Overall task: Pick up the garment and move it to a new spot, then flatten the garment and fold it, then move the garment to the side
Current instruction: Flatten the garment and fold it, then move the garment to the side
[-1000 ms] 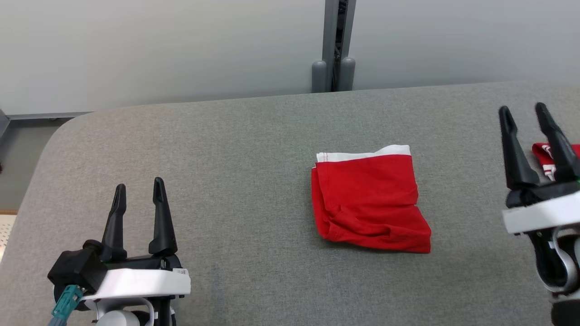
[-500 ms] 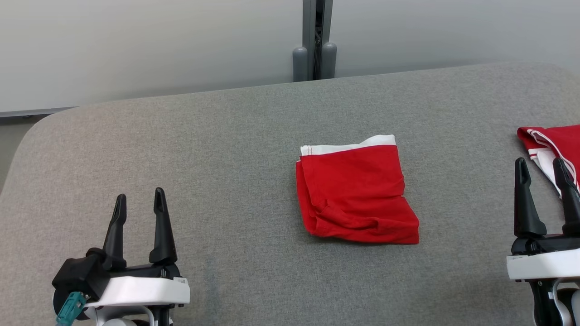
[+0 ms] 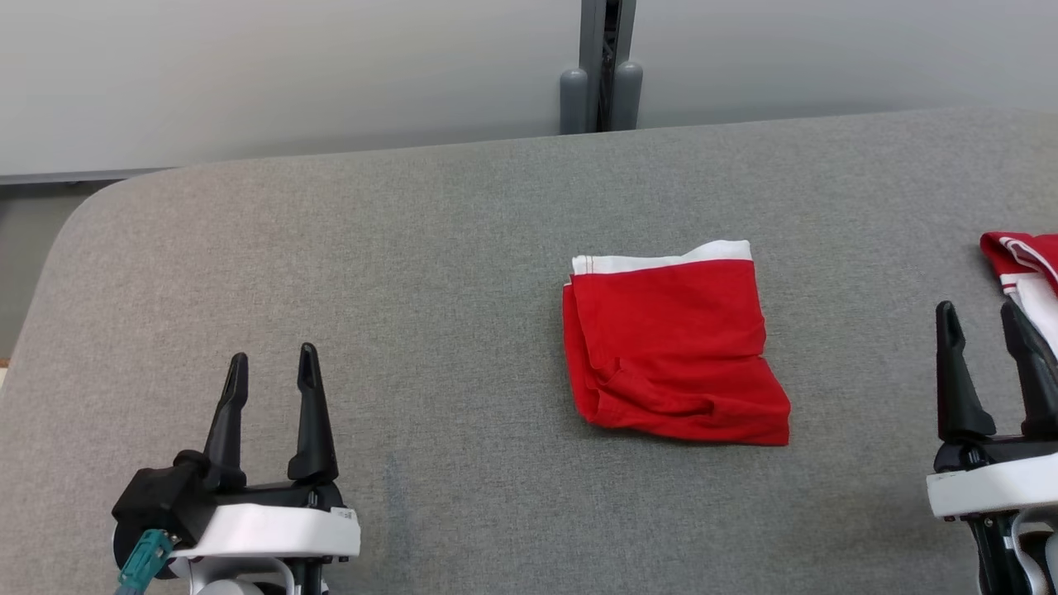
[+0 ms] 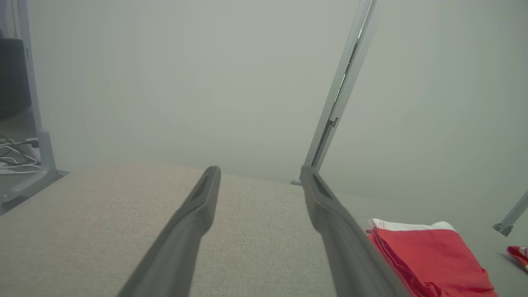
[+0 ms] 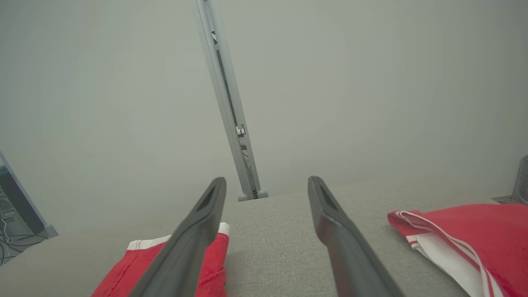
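While its two dark fingers stand spread with nothing between them, the left hand (image 3: 273,354) hovers over the near left of the grey desk (image 3: 413,273); the right hand (image 3: 978,307), released and empty in the same way, hovers over the near right; both point toward the far edge of the desk.

Between the two hands, well apart from each and nearer the right one, the folded red garment (image 3: 674,347) lies flat on the desk, right of centre; it is folded into a rough square, its white waistband along the far edge and its near edge rumpled; seen from the left wrist it sits off to the right of that hand's fingers (image 4: 429,255); from the right wrist, low on the left behind one finger (image 5: 119,276).

Just beyond the right hand's fingertips a second red-and-white garment (image 3: 1025,264) lies loose at the right edge of the desk, cut off by the frame; behind the desk a grey post (image 3: 601,74) rises against a pale wall (image 3: 289,74).
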{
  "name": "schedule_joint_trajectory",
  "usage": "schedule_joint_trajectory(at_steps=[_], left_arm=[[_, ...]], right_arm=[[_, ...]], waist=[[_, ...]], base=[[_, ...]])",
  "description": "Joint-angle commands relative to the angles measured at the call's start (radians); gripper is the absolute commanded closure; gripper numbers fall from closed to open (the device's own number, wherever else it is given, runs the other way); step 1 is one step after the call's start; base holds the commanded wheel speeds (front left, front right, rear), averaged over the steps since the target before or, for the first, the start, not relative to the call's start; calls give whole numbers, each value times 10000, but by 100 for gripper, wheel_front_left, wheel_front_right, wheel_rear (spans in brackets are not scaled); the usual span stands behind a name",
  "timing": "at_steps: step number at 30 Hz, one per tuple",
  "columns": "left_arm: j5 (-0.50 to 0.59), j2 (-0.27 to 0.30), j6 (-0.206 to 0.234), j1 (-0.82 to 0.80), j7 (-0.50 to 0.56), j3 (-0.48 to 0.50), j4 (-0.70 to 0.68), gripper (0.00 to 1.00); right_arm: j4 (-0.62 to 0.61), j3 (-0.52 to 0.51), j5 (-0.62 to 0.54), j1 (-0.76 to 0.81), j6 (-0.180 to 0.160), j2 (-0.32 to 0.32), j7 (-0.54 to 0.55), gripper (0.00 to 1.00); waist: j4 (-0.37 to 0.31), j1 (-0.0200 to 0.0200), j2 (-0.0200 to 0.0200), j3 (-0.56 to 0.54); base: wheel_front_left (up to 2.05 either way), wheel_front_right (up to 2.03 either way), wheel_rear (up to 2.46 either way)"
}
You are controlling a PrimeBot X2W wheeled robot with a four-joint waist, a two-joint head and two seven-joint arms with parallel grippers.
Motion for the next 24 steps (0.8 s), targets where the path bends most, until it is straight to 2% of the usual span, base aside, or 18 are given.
schedule_joint_trajectory(at_steps=[1, 4, 11, 13, 19, 24], left_arm=[[-77, 38, 25, -167, -8, -60, -1, 0], [-106, 42, 64, -287, -8, -244, 17, 0], [25, 36, 50, -689, -8, -670, 112, 0], [123, 41, 114, -809, -8, -775, 147, 0], [73, 36, 238, -1124, -8, -1113, 95, 0], [44, 38, 332, -1194, -8, -1237, 63, 0]], right_arm=[[222, 236, 323, -203, 2, -227, 112, 0], [669, 1119, 1211, -567, 0, -913, 993, 0], [885, 3278, 4295, -1769, 0, -2488, 3217, 0], [912, 3789, 4679, -2173, 0, -3106, 3578, 0], [1407, 4834, 6035, -2957, 0, -4086, 4533, 0], [1722, 5401, 6670, -3334, 0, -4465, 4925, 0]], waist=[[117, 0, -1, 178], [251, 0, -1, 419], [593, 0, -1, 1156], [755, 0, -1, 1332], [1272, 0, -1, 1780], [1582, 0, -1, 1986]], base=[[0, 0, 0], [0, 0, 0], [0, 0, 0], [0, 0, 0], [0, 0, 0], [0, 0, 0]])
